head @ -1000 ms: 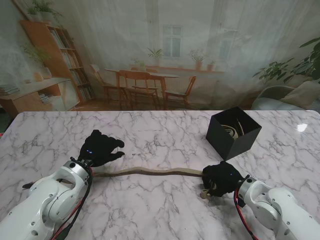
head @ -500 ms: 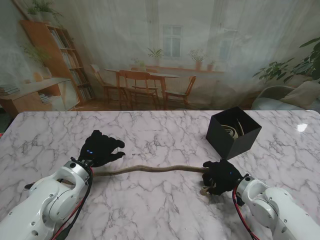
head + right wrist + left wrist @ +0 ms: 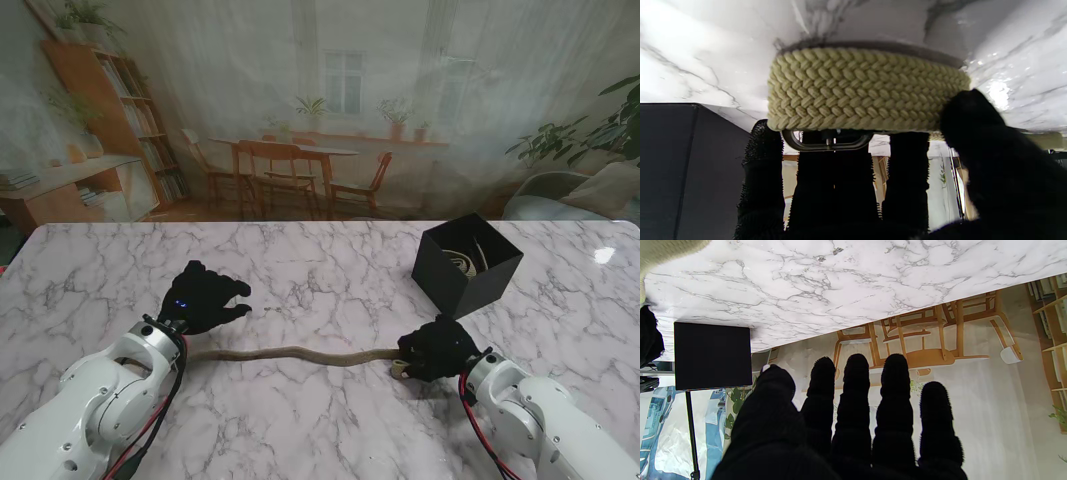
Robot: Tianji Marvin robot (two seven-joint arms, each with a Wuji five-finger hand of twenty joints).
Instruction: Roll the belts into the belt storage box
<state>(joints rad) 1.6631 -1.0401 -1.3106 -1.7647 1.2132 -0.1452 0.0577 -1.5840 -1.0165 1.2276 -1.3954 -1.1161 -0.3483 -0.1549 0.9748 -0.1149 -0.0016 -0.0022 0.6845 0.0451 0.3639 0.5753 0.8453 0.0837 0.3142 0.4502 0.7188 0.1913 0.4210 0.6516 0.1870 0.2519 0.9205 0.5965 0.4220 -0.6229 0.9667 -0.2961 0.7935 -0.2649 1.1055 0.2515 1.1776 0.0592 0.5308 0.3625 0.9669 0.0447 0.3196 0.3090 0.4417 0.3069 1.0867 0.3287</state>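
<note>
Here, a woven tan belt [image 3: 300,355] lies in a wavy line across the lower middle of the marble counter [image 3: 320,260], its rolled buckle end clamped in the black-gloved right hand [image 3: 436,350] at lower right. The left hand [image 3: 205,298], lower left, hovers with fingers [image 3: 857,386] apart, holding nothing. A black box [image 3: 466,265] sits at upper right, another belt coiled inside.

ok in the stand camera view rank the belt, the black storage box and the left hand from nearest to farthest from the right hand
1. The belt: its rolled end is in the right hand.
2. The black storage box: just beyond that hand, farther from me.
3. The left hand: across the table on the left, open.
</note>
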